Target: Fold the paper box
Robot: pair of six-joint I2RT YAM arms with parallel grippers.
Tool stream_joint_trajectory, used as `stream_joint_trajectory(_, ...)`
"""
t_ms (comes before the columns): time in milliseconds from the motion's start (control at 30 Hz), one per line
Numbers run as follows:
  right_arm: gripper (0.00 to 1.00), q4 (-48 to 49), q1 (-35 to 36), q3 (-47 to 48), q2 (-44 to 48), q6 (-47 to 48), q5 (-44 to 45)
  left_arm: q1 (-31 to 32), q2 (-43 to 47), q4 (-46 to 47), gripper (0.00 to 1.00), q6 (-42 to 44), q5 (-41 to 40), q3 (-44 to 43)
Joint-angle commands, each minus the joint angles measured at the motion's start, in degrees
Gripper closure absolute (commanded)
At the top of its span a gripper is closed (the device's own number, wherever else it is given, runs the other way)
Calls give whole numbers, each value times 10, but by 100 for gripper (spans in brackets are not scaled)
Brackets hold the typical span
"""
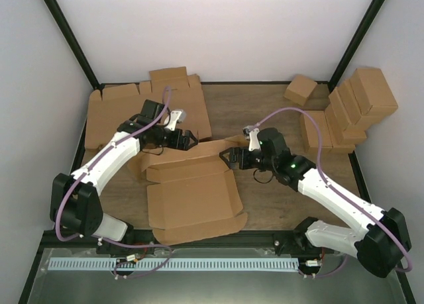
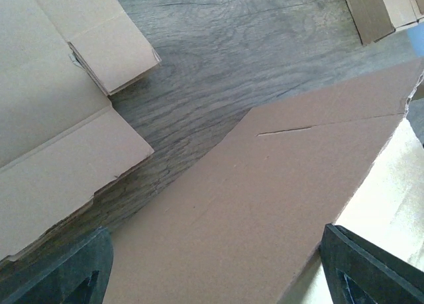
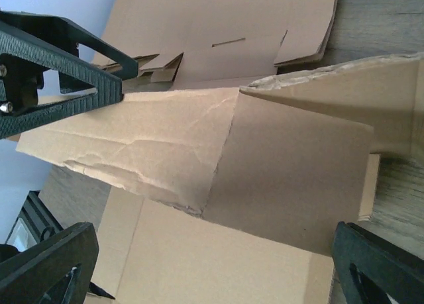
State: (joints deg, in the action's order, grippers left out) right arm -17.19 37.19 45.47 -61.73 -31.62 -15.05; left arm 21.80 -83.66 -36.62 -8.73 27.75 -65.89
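Observation:
The paper box (image 1: 192, 201) is a brown die-cut blank lying mostly flat in the middle of the table, with its far flap (image 1: 199, 152) raised between the two arms. My left gripper (image 1: 189, 142) stands open near the middle of the flap's far edge. In the left wrist view the flap (image 2: 265, 204) fills the space between the spread fingers (image 2: 66, 271), and neither finger clamps it. My right gripper (image 1: 229, 157) is open at the flap's right end. In the right wrist view the creased flap (image 3: 165, 145) and the box floor (image 3: 218, 251) lie ahead of my right gripper (image 3: 212, 271).
A pile of flat cardboard blanks (image 1: 132, 108) lies at the back left, under the left arm. Ready-made brown boxes (image 1: 351, 108) cluster at the back right, with one small box (image 1: 300, 89) apart. Black frame posts stand at both back corners.

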Motion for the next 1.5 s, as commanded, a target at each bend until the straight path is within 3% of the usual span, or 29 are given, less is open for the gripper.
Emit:
stream_joint_trajectory(0, 1, 9, -4, 30, -26, -27, -9, 3, 0, -24, 12, 18, 4, 11)
stream_joint_trajectory(133, 6, -10, -5, 66, -67, -22, 27, 3, 6, -23, 12, 25, 11, 10)
stream_joint_trajectory(367, 28, -5, -5, 83, -87, -5, 19, 3, 30, -12, 13, 43, 28, 17)
stream_joint_trajectory(600, 47, 8, -6, 77, -103, 3, -11, 3, 33, -4, 0, 72, 63, 24)
stream_joint_trajectory(900, 52, 29, -6, 64, -125, 6, -19, 38, -10, -18, 0, 141, 53, -33)
stream_joint_trajectory(1167, 56, 48, -7, 59, -136, 17, -26, 86, 26, -23, 0, 267, -18, 3)
stream_joint_trajectory(1333, 56, 52, -7, 61, -146, 26, -35, 91, 12, -41, 0, 285, -90, -18)
stream_joint_trajectory(1467, 56, 47, -8, 65, -153, 35, -24, 92, 7, -46, 2, 286, -89, -26)
